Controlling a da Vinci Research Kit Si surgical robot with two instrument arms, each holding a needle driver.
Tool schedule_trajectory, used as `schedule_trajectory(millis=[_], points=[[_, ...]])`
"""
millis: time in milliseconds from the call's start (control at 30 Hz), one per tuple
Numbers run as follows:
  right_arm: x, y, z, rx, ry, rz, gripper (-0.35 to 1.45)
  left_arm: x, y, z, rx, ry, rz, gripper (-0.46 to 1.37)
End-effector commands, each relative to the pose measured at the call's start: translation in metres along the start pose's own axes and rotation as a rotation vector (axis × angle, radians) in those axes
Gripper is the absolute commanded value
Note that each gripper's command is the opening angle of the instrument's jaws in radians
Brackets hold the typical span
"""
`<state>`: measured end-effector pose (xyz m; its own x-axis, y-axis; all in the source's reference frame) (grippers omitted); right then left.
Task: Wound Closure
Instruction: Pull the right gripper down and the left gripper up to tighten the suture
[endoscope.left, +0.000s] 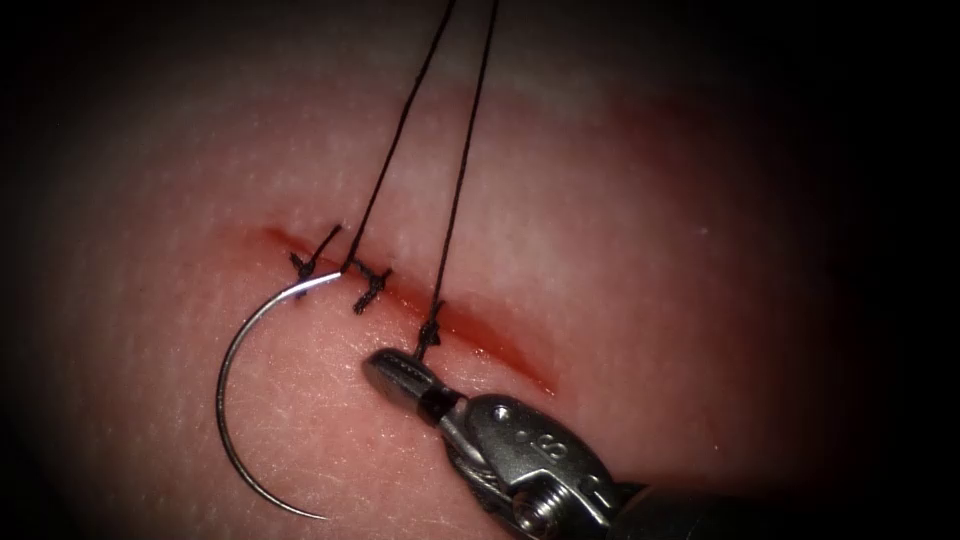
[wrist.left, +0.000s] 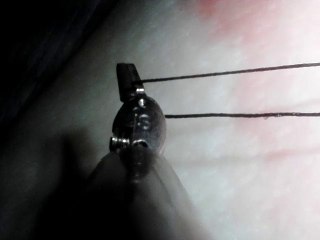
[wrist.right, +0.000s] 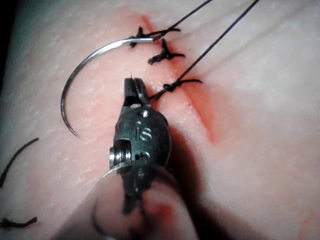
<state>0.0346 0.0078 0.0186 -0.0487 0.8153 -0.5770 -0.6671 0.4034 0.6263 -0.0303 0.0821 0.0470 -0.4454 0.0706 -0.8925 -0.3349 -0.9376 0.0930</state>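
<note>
1. While the left tool (wrist.left: 128, 80) has its jaws clamped on the thread (endoscope.left: 400, 130), two strands run taut up from the cut (endoscope.left: 515, 362). Too hard a pull could, I judge, tear a stitch through the tissue (endoscope.left: 650, 250) or snap the thread.
2. The right tool (endoscope.left: 392, 372) has its jaws together, and I see nothing between them. Its tip sits just beside the knot (endoscope.left: 430, 335) on the cut. A slip there could nudge the knot loose or dig into the tissue.
3. Neither tool holds the needle (endoscope.left: 225, 400). It lies loose on the tissue left of the cut, its thread end at the first stitch and its point free, not in the tissue. Tension on the thread could drag it and scratch the surface.
4. The cut looks like a thin slanted line, stitched at its left end. Red fluid (endoscope.left: 480, 335) pools along the right part, which looks not yet closed.
5. Cut ends of thread (wrist.right: 17, 155) lie apart from the needle.
</note>
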Motion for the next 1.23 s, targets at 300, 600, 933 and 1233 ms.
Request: schedule_trajectory(millis=[300,600,933,1233], points=[[-0.0015,-0.0017,0.0010,0.025,-0.029,-0.011,-0.35,-0.0009,-0.0008,0.0012,0.013,-0.007,0.008,-0.35],[-0.0026,-0.0025,0.0006,0.035,-0.049,-0.021,-0.35,-0.0013,-0.0020,0.0020,0.021,-0.013,0.008,-0.35],[-0.0031,-0.0026,0.0001,0.030,-0.054,-0.024,-0.35,-0.0015,-0.0021,0.0019,0.021,-0.013,0.010,-0.35],[-0.0030,-0.0025,0.0002,0.030,-0.054,-0.024,-0.35,-0.0014,-0.0021,0.0019,0.018,-0.015,0.010,-0.35]])
